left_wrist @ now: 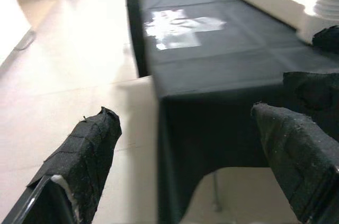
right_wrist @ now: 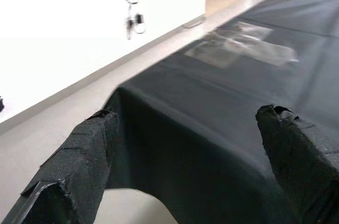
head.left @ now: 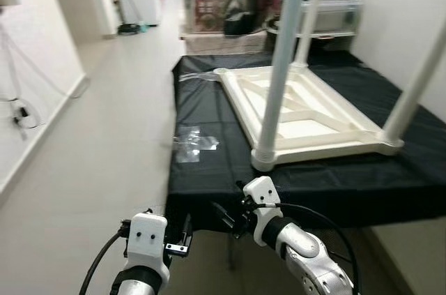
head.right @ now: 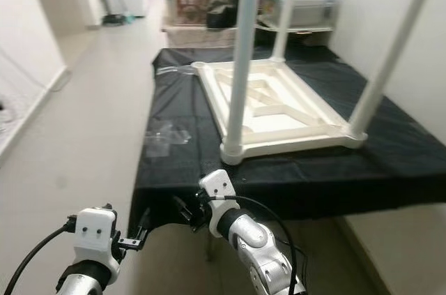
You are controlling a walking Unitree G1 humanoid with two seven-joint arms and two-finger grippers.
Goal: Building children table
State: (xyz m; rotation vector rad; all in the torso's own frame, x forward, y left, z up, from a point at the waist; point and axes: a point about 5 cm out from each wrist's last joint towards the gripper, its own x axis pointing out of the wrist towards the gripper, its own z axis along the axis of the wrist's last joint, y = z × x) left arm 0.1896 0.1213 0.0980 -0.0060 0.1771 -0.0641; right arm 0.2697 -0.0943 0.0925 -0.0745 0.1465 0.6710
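A: Where is the white plastic children table (head.left: 306,117)?
B: It lies upside down on the black-covered tabletop (head.left: 209,176), legs up. Clear tape is stuck to the cloth beside it.
A: And the grippers?
B: The left gripper (head.left: 182,238) and the right gripper (head.left: 226,217) hang near the tabletop's front edge, both spread wide, holding nothing.

Table legs (head.left: 281,65) obstruct; black cloth (head.left: 202,110) left open.

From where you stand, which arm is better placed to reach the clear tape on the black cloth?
Probably left: the left gripper is open near the cloth's left edge, on the side of the clear tape; the right gripper sits further right.
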